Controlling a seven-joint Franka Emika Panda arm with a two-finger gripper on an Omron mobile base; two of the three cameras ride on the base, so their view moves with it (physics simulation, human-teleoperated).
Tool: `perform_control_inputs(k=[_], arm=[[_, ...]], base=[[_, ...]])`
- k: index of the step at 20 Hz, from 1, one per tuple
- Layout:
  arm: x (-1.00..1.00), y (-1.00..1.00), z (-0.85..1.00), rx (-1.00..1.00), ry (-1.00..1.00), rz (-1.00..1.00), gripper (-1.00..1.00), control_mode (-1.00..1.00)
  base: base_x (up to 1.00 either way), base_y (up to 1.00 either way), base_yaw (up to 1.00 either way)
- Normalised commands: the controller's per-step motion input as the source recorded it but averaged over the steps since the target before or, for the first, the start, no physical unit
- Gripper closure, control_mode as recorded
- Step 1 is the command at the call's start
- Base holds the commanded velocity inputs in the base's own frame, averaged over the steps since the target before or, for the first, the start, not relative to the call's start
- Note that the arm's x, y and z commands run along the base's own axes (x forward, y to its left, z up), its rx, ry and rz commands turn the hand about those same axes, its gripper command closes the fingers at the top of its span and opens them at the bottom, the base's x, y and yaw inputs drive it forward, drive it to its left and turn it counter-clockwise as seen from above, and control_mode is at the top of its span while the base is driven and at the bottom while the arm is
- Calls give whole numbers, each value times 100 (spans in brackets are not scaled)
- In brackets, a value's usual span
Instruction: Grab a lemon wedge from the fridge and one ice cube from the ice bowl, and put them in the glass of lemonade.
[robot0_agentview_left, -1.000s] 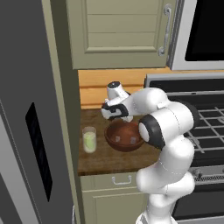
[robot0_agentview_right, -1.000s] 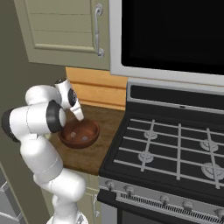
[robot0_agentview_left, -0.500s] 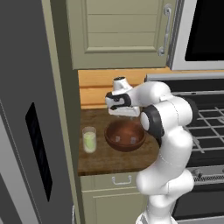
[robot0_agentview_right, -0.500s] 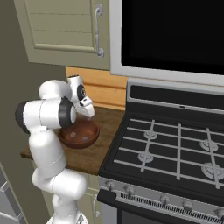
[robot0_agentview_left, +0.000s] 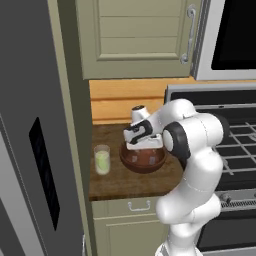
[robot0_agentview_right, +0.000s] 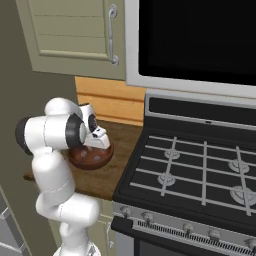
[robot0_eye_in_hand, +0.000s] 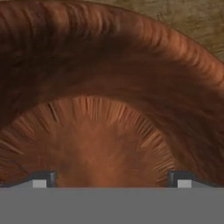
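Observation:
The ice bowl (robot0_agentview_left: 145, 161), round and dark reddish-brown, sits on the wooden counter. Left of it stands the glass of lemonade (robot0_agentview_left: 102, 160), pale green and upright. My gripper (robot0_agentview_left: 144, 148) points down at the bowl, its tips at about the rim. In the hand view the gripper (robot0_eye_in_hand: 111, 178) is open, its two tips set wide apart over the bowl's ribbed brown inside (robot0_eye_in_hand: 109, 131), with nothing between them. From the right base view the gripper (robot0_agentview_right: 100, 145) hangs over the bowl (robot0_agentview_right: 95, 158). The grey fridge (robot0_agentview_left: 30, 150) stands shut at the left. The ice cubes are in the bowl.
A gas stove (robot0_agentview_right: 200, 175) with black grates adjoins the counter on the right. Above it is a dark microwave (robot0_agentview_right: 195, 40), and a pale green wall cabinet (robot0_agentview_left: 140, 35) hangs over the counter (robot0_agentview_left: 115, 185). My white arm rises in front of the bowl.
The hand has dropped from above the bowl's rim down to about the rim, and the arm's elbow has swung. The jaws stayed open. Bowl and glass have not moved.

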Motion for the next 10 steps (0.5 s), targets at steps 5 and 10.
perform_control_inputs(k=[5, 10], arm=[[-41, -43, -8, 1, -8, 12, -100, -100], [-19, -18, -2, 4, -12, 4, -100, -100]], base=[[0, 0, 0], [0, 0, 0]])
